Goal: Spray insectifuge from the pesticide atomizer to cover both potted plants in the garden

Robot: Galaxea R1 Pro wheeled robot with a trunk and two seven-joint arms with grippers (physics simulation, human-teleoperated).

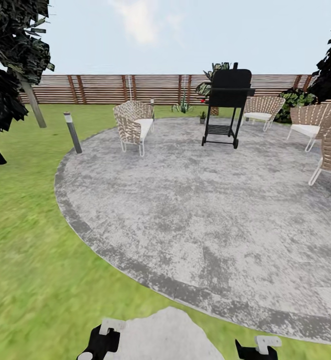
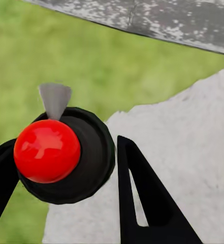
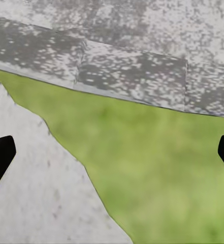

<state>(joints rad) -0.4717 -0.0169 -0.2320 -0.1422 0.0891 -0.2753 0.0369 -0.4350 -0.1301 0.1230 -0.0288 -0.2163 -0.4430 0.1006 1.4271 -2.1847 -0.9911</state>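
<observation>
Two hands low, left hand (image 2: pixel 66 168) gripping pesticide atomizer (image 2: pixel 48 151), right hand (image 3: pixel 112 155) spread empty.

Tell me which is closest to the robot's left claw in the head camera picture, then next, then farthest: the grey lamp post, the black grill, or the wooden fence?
1. Grey lamp post, on the lawn at the paving's left edge, ahead of the left claw.
2. Black grill, standing on the far side of the paving.
3. Wooden fence, along the back of the garden.
</observation>
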